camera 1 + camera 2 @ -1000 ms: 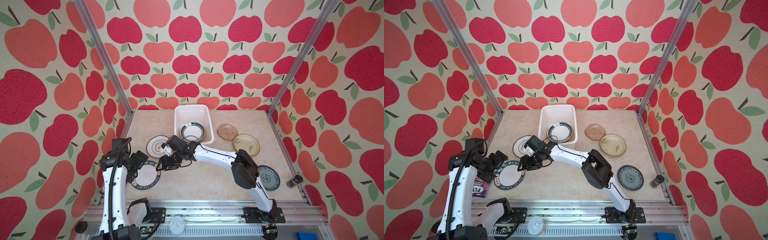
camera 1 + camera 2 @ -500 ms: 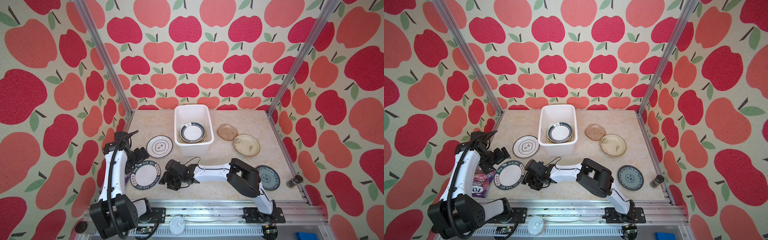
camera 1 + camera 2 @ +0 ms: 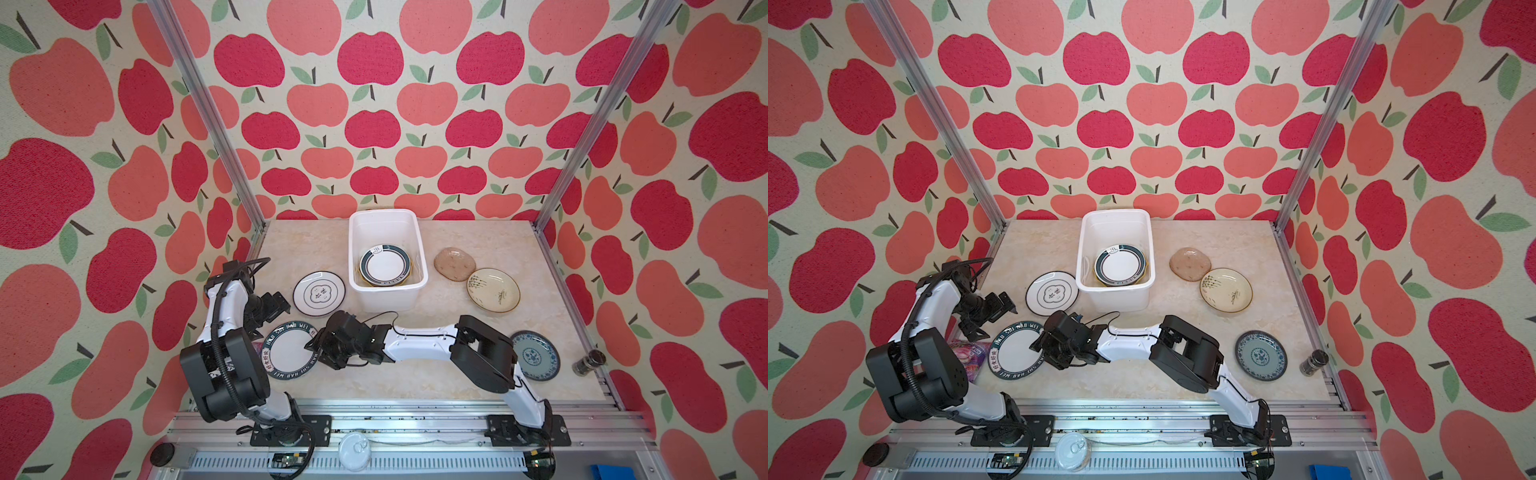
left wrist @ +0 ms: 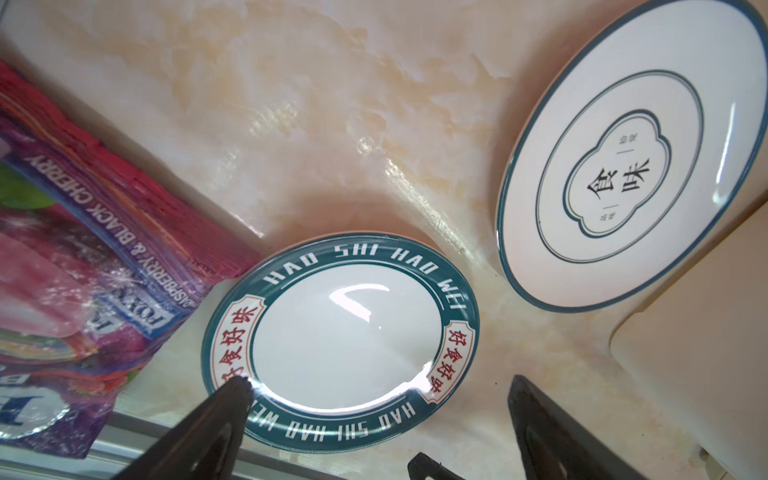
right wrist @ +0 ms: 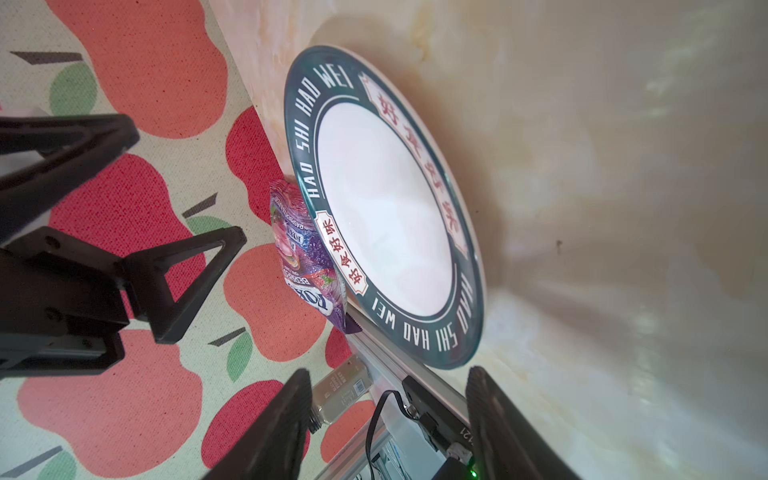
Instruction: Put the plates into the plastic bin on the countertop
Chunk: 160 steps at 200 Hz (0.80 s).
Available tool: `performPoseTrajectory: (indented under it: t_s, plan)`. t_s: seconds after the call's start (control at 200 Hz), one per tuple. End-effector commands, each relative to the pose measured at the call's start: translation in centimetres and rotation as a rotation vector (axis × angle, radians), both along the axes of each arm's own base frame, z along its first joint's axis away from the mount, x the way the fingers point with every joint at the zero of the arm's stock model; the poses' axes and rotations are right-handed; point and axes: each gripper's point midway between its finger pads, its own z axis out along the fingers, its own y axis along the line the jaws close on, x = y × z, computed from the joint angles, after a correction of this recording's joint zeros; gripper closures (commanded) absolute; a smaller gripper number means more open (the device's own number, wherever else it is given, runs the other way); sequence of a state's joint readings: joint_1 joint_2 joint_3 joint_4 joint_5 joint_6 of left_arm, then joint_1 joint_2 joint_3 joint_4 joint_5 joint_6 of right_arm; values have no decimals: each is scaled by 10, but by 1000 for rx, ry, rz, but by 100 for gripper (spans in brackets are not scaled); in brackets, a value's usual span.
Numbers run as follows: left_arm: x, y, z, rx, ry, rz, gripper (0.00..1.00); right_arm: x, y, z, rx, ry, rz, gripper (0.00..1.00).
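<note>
A white plate with a dark lettered rim (image 3: pixel 289 351) (image 4: pixel 340 336) (image 5: pixel 382 203) lies flat at the front left of the countertop (image 3: pixel 415 374). My right gripper (image 3: pixel 314 351) (image 5: pixel 388 372) reaches across to that plate's right edge, low and open, with nothing between its fingers. My left gripper (image 3: pixel 272 318) (image 4: pixel 378 379) hangs wide open above the plate's back-left side and holds nothing. A thin-ringed white plate (image 3: pixel 319 293) (image 4: pixel 631 166) lies left of the plastic bin (image 3: pixel 388 297). A dark-rimmed plate (image 3: pixel 384 266) tops those inside the bin. Brown (image 3: pixel 454 264), cream (image 3: pixel 493 289) and blue-patterned (image 3: pixel 534 355) plates lie on the right.
A purple snack pouch (image 3: pixel 967 357) (image 4: pixel 83 249) lies tucked under the lettered plate's left rim at the counter edge. A small dark jar (image 3: pixel 588 361) stands at the right rail. Aluminium rails edge the front, and a bottle (image 5: pixel 340 390) lies below them.
My right gripper has come forward and down from beside the thin-ringed plate to the lettered plate's right edge. The left arm has folded back, its gripper staying open by the plate.
</note>
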State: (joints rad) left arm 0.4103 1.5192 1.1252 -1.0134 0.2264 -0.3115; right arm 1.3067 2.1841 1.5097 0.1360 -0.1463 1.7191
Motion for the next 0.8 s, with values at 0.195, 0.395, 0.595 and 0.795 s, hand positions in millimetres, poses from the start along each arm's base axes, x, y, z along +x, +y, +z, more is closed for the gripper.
performPoseTrajectory:
  t_s: [0.195,0.395,0.595,0.795]
  plan:
    - [25,22,-22,16,-4,-16,1,0,-13,-7,-39,35,-33,36]
    - [35,26,-37,5,19,-23,1,1,-10,-12,-43,55,-35,35]
    - [36,26,-53,-12,57,-8,1,3,-6,-16,-41,78,-42,35]
    - [33,22,-62,-11,87,-2,1,4,-1,-17,-43,99,-43,34]
